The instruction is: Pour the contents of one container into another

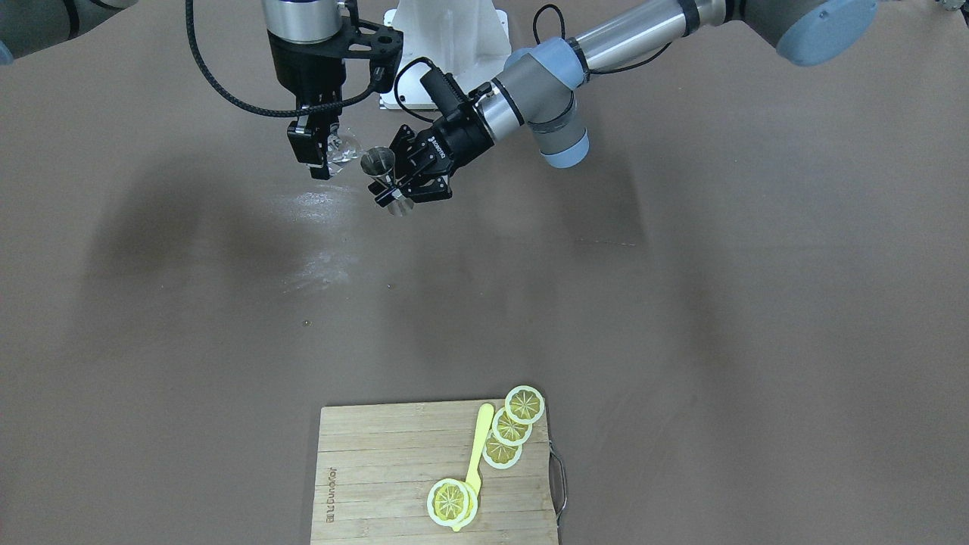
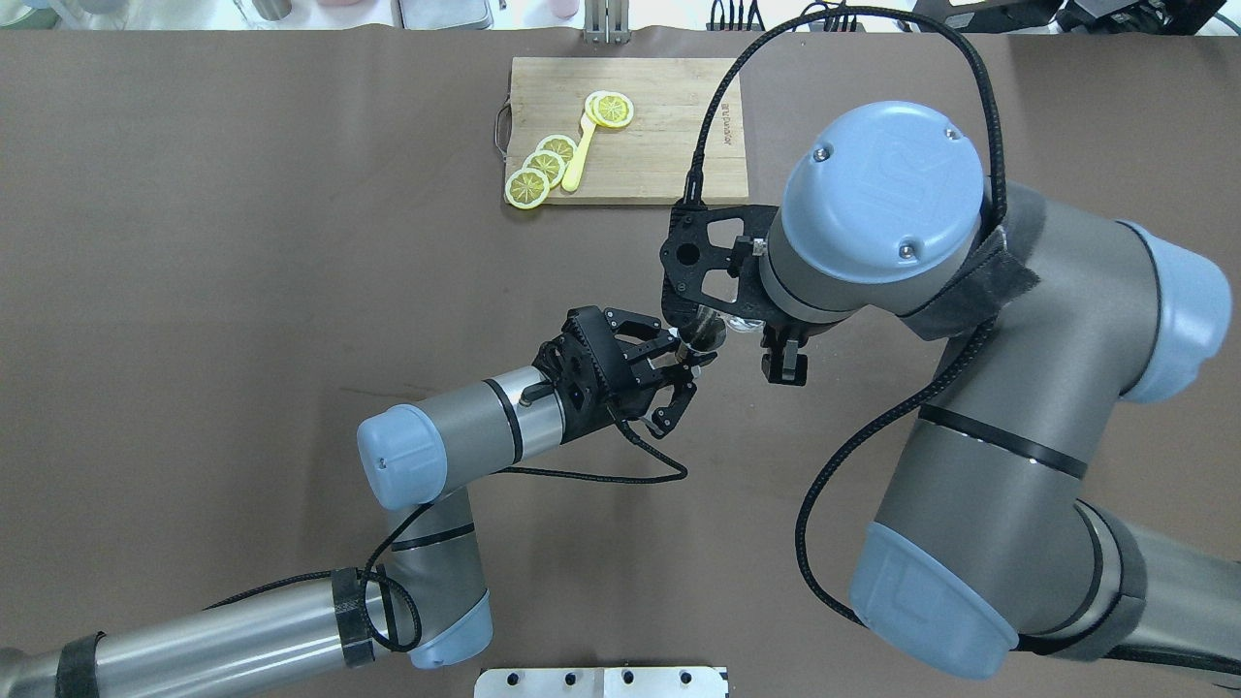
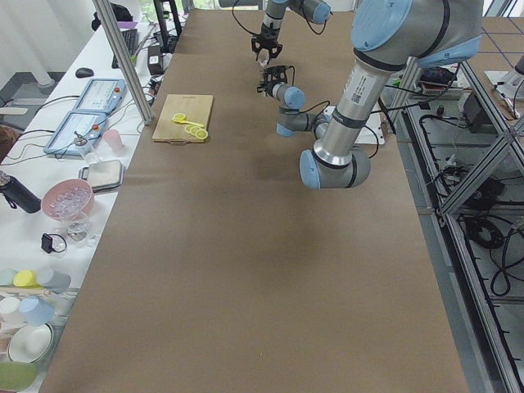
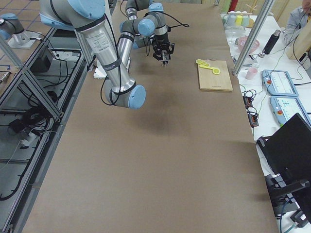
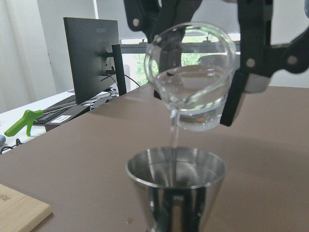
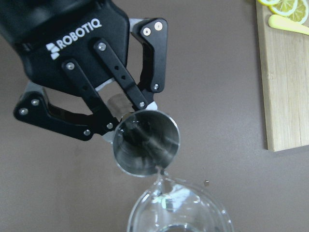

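Glass cup (image 5: 190,82) tilted lip-down in mid-air above the table (image 1: 681,303), clenched in the right gripper (image 1: 324,151); thin clear stream falling from the lip into the steel jigger (image 5: 176,174) just below, upright, grasped at the waist by the left gripper (image 1: 394,191).

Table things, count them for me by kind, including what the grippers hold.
glass cup: 1
steel jigger: 1
cutting board: 1
yellow utensil: 1
lemon slices: 4 clear, possibly a fifth under one
Total: 8, or 9 with that fifth
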Tool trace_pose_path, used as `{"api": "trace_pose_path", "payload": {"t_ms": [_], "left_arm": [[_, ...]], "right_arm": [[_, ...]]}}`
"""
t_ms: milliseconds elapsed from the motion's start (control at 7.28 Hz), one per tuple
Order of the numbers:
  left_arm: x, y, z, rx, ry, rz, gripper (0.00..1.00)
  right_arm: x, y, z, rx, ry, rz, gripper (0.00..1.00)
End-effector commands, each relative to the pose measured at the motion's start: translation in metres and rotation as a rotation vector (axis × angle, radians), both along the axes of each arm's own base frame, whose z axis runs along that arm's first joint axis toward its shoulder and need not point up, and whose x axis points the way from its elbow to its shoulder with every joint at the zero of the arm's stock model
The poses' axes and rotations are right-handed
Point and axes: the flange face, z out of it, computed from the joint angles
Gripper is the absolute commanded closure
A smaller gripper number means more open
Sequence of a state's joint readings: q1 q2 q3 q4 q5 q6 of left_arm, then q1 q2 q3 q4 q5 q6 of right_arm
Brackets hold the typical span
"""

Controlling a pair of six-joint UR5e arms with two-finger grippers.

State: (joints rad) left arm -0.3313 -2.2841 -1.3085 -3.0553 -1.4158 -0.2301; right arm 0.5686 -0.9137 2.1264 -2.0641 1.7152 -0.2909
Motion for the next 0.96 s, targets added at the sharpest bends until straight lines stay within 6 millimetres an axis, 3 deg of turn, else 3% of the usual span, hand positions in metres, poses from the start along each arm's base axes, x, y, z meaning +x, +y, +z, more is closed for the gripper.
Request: {"api": "trace_pose_path", "payload": {"t_ms": [0, 137, 412, 825], "left_arm": [[0.0, 0.0, 0.0, 0.0, -0.001, 0.0, 1.0], [0.001, 0.0, 0.0, -0.002, -0.005, 0.0, 1.0], [0.001, 0.0, 0.0, -0.001, -0.006, -0.002, 1.0], [-0.004, -0.005, 0.005, 0.002, -0.015, -0.037, 1.0]], "right_arm": [[0.02, -0.002, -0.01, -0.023, -0.056, -0.011, 1.0], [0.031, -0.004, -0.019, -0.026, -0.106, -0.016, 1.0], [0.05, 0.013, -0.036, -0.044, -0.197, -0.056, 1.0], [0.057, 0.01, -0.031, -0.031, -0.25, -0.064, 1.0]]}}
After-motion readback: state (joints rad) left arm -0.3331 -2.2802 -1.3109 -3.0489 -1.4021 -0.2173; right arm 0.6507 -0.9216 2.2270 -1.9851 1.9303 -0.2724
